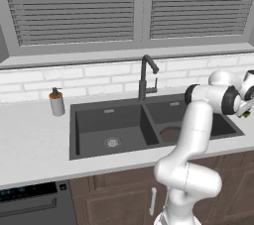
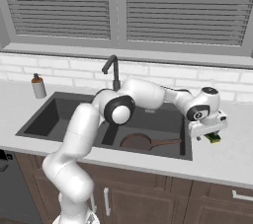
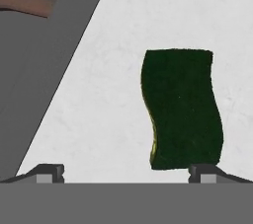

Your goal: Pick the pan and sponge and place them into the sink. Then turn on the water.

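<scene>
The dark-brown pan (image 2: 136, 141) lies in the right basin of the charcoal sink (image 2: 47, 119), its handle pointing right; it also peeks out behind my arm (image 1: 169, 133), and its handle end (image 3: 25, 0) shows at the top left of the hand view. The green sponge (image 3: 182, 109) lies flat on the white counter just right of the sink (image 3: 39, 80). My gripper (image 3: 126, 174) hovers close above the counter, open, fingers wide apart, the sponge nearer the right finger. From the base views the gripper (image 2: 210, 130) hangs over the sponge (image 2: 214, 138) beside the sink's right rim (image 1: 74, 108).
A dark faucet (image 1: 144, 77) stands behind the divider between the basins (image 2: 114, 72). A soap bottle (image 1: 57, 102) stands on the counter left of the sink (image 2: 38, 86). Tiled wall and shuttered window run along the back.
</scene>
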{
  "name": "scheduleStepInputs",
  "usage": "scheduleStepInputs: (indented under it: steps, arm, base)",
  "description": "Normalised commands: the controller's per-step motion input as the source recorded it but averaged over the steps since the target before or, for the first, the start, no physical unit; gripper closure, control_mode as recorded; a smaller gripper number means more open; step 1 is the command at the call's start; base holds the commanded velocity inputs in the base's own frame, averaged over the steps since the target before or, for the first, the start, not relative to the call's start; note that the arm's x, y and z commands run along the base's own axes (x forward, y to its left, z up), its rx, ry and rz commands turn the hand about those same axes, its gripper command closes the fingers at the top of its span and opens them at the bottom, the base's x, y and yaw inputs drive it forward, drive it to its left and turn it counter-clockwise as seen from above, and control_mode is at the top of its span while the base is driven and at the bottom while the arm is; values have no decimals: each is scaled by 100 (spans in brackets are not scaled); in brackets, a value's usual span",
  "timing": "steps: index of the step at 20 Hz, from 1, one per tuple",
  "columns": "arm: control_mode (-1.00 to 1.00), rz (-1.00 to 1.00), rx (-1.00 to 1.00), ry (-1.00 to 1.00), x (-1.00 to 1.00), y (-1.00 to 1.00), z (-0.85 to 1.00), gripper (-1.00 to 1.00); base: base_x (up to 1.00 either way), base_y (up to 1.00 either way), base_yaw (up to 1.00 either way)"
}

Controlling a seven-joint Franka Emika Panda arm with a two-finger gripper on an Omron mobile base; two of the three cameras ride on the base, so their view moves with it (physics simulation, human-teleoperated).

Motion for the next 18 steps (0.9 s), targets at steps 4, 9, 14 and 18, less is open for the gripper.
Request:
scheduleStepInputs:
  steps: [4, 9, 14, 18]
  arm:
    - [-100, 0, 3, 0, 0, -15, -11, -100]
    - [-100, 0, 4, 0, 0, -19, -8, -100]
    - [-100, 0, 5, 0, 8, -12, -4, -100]
    - [-100, 0, 6, -1, 16, -1, 0, -100]
  base:
    - [0, 0, 0]
    - [0, 0, 0]
    - [0, 0, 0]
    - [0, 0, 0]
